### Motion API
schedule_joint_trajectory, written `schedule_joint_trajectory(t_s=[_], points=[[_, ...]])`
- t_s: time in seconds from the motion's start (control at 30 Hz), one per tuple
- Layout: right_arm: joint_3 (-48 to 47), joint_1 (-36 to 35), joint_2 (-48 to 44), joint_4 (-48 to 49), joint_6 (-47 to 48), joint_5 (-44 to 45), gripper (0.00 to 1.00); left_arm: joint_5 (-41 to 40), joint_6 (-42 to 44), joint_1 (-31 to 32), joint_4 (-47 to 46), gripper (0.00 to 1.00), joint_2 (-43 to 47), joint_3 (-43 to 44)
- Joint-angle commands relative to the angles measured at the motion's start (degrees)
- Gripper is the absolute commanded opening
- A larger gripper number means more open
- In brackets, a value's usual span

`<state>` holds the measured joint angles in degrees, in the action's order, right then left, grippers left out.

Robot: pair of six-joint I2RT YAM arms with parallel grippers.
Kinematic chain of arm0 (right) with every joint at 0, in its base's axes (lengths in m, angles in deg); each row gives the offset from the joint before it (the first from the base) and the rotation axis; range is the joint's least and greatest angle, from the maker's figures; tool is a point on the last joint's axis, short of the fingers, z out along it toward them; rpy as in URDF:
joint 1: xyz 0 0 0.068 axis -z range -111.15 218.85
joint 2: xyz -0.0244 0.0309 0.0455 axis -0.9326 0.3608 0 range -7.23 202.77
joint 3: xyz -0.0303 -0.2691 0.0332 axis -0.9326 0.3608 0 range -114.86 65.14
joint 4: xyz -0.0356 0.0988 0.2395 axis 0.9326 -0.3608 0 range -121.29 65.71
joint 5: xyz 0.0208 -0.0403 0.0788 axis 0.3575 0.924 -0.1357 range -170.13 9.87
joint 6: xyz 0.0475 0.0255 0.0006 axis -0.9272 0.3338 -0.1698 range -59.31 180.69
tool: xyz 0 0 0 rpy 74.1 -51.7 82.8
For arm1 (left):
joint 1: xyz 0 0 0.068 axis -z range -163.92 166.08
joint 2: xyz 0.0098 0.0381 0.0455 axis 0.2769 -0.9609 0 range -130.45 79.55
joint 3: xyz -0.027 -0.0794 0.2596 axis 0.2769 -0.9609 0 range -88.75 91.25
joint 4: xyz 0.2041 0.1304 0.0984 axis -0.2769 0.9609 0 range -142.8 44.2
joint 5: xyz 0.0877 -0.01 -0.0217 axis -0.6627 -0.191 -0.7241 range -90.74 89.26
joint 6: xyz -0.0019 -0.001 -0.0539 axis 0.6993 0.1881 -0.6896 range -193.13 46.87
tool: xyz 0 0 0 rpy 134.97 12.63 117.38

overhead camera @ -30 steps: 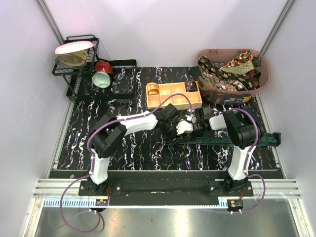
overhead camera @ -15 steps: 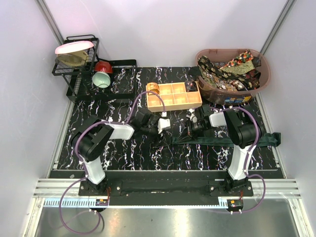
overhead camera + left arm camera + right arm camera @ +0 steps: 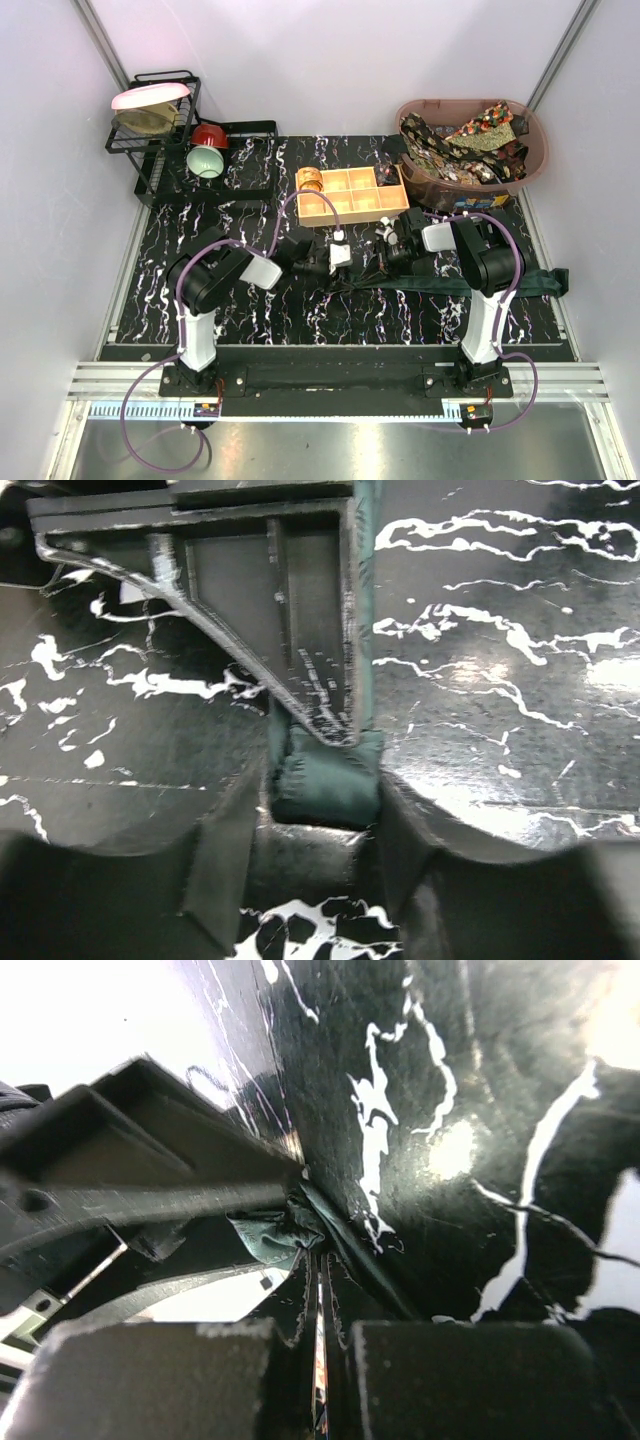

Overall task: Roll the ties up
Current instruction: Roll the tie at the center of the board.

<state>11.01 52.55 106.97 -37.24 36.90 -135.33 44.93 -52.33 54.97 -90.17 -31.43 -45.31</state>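
1. Top external view: a plain dark green fabric necktie [image 3: 535, 283] is laid flat on the black, white-veined desk [image 3: 300, 315], running from the right edge toward the middle. It is judged to be stretched out so that rolling can start from one end.
2. Left pincer [image 3: 338, 260]: held low at the necktie's inner end. In the left wrist view, that end is seen as a small, soft, stitched bundle. It is lodged between the two part-spread fingers [image 3: 225, 850] and appears to be pinched from both sides. This is presumably done to keep the coil from springing open.
3. Right pincer [image 3: 390, 248]: pressed together and set just beside the roll, over the flat strip. It is judged to be steadying the strip. Whether thin cloth is caught between its tips cannot be told.
4. Materials: the necktie is matte, woven, limp and creased. The desk is hard and glossy, with glare patches. The fingers are of black ribbed plastic.
5. Also listed: a tan wooden box with square compartments [image 3: 355, 215], with a gold patterned roll [image 3: 310, 180] in one cell. A brown oval plastic basket [image 3: 470, 101] is heaped with dark patterned ties [image 3: 470, 145], judged to be not yet rolled.
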Motion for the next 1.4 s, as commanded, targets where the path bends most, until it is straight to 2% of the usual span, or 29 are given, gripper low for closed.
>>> schedule_joint_trajectory(t_s=[0.0, 0.07, 0.1, 0.13, 0.2, 0.33, 0.5, 0.7, 1.0, 1.17, 1.2, 1.23, 1.27, 1.3, 1.37], points=[[0.69, 0.47, 3.67, -2.96, 0.50, 9.23, 0.00, -0.58, 1.78, 0.74, 1.14, 0.42, -1.35, -0.29], [0.69, 0.39, 3.67, -2.70, 0.59, 7.92, 0.00, -1.28, 3.71, 0.83, 7.28, 0.38, -0.73, 1.37], [0.52, 0.47, 3.50, -2.69, 0.76, 6.70, 0.02, -2.85, 4.59, 0.83, 10.18, 0.33, 0.14, 2.17], [0.60, 0.47, 3.06, -2.61, 0.68, 6.34, 0.06, -3.82, 5.73, 1.09, 16.91, 0.31, 0.50, 3.22], [0.69, 0.91, 0.61, -2.61, 0.85, 5.02, 0.17, -7.41, 8.90, 1.71, 24.32, 0.28, 1.46, 6.99], [0.78, 3.28, -3.53, -3.22, 1.64, 2.30, 0.29, -13.75, 13.12, 3.29, 41.80, 0.23, 1.47, 12.71], [1.74, 5.13, -6.79, -4.01, 2.52, -0.52, 0.39, -19.91, 14.27, 5.31, 52.38, 0.23, 0.50, 18.07], [4.47, 4.87, -6.97, 4.94, -2.30, -4.12, 0.45, -25.80, 13.22, 8.56, 60.81, 0.23, -2.83, 25.11], [5.96, 2.76, -5.21, 18.39, -10.30, -5.62, 0.41, -29.06, 12.34, 9.97, 66.02, 0.24, -5.57, 29.86], [6.14, 1.62, -4.42, 18.40, -10.57, -5.97, 0.37, -30.29, 10.32, 10.32, 67.07, 0.24, -5.30, 30.39], [6.14, 1.44, -4.16, 18.49, -10.49, -5.89, 0.33, -30.38, 10.14, 10.41, 67.68, 0.24, -5.39, 30.56], [6.14, 1.44, -3.72, 18.23, -10.49, -5.80, 0.16, -30.64, 9.44, 10.41, 67.77, 0.24, -5.39, 30.65], [6.14, 1.44, -3.45, 18.05, -10.57, -5.54, 0.06, -30.90, 9.18, 10.41, 67.95, 0.24, -5.48, 30.74], [5.88, 1.35, -3.28, 17.00, -9.79, -5.36, 0.00, -30.99, 8.56, 10.41, 68.47, 0.24, -5.48, 30.83], [5.61, 1.44, -3.01, 15.68, -8.65, -5.18, 0.00, -31.08, 8.03, 10.32, 68.65, 0.24, -5.21, 30.74]])
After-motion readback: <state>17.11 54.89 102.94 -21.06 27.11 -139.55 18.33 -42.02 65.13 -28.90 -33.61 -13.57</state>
